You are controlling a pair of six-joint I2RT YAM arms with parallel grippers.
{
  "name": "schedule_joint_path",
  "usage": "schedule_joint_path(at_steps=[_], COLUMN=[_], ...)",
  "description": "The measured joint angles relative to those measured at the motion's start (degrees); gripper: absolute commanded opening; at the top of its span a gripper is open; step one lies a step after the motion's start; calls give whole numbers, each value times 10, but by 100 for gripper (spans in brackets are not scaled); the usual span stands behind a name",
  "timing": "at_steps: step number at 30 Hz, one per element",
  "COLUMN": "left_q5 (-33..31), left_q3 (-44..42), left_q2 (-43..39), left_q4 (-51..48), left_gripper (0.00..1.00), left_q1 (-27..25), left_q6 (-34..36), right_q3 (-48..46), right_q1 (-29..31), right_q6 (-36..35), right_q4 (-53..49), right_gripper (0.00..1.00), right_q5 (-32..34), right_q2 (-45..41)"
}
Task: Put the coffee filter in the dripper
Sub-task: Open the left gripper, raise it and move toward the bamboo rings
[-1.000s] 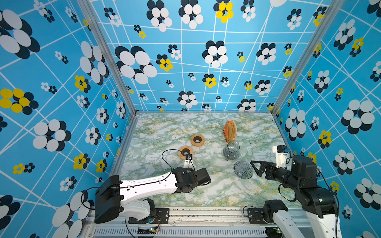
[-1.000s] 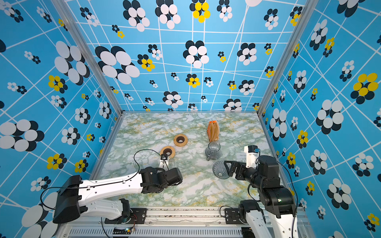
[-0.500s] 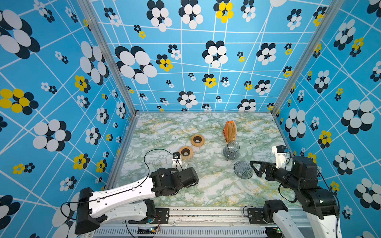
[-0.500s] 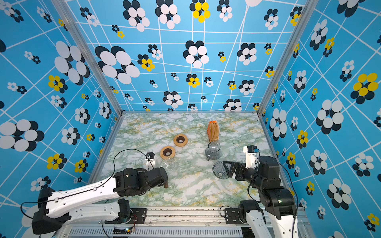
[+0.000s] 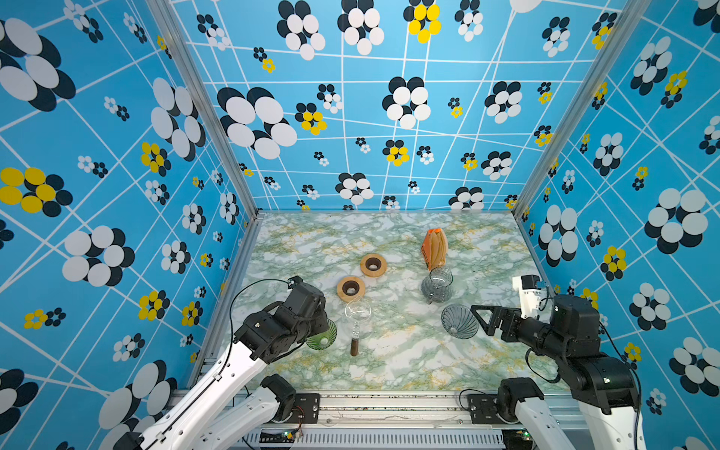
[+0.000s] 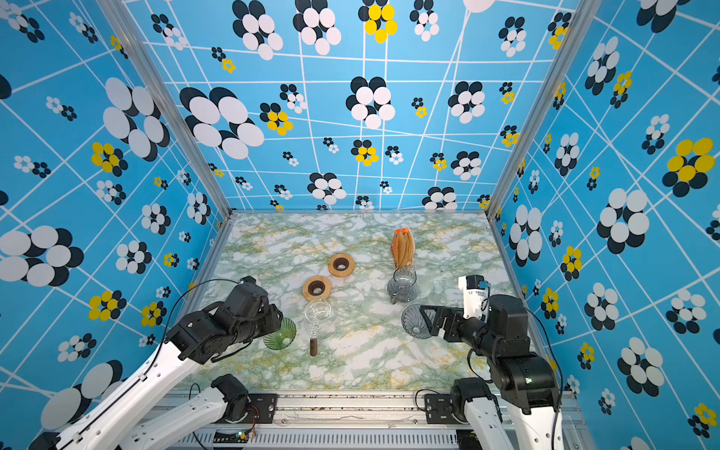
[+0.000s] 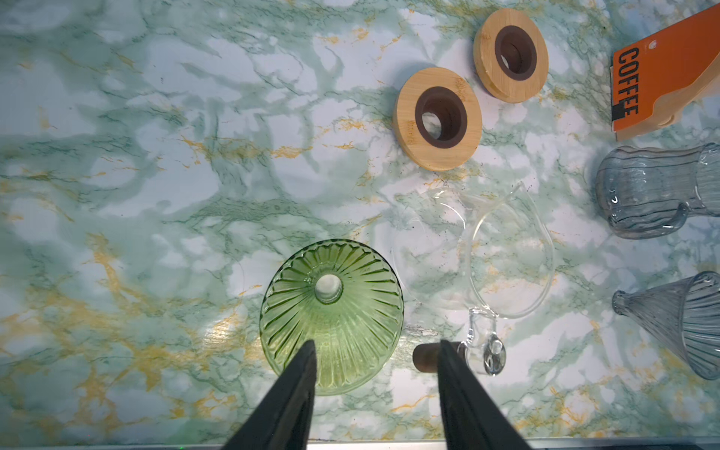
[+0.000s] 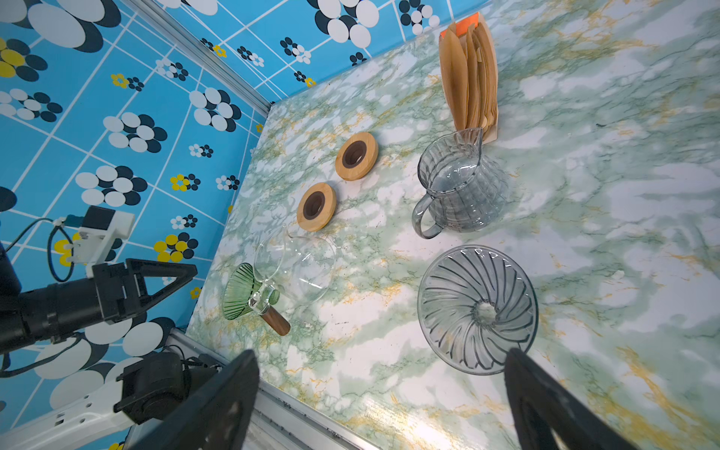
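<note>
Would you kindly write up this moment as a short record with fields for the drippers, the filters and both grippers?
left gripper: open, empty, over the green dripper edge
right gripper: open, empty, facing the grey dripper
green dripper: upright, no filter
grey dripper: upright, no filter
filters: upright in orange holder, at the back
also present: grey pitcher, clear server, wooden rings

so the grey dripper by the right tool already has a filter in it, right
No: the grey dripper by the right tool has no filter in it yet. The right wrist view shows it empty; the filters stand behind the jug.
</note>
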Motion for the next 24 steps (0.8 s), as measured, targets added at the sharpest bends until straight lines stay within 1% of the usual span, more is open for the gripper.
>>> schedule_joint_path(at_steps=[3, 5, 9, 16, 24], left_q5=[58, 91, 137, 218, 275], left_q3=[4, 12, 31, 41, 42], left_q2=[41, 72, 122, 213, 315], left_q4=[17, 32, 69, 166, 261], left_gripper=[52, 52, 52, 50, 52], left_q1=[56, 80, 112, 179, 207], left_q6=[54, 90, 146, 178, 198], right_q3=[0, -2, -3, -7, -12], right_q1=[0, 0, 0, 0, 0], right_q6=[0, 0, 0, 0, 0], right_q4=[0, 0, 0, 4, 9], right_gripper=[99, 99, 99, 99, 99], right_q5=[0, 0, -2, -6, -8], right_q2=[0, -1, -2, -8, -8])
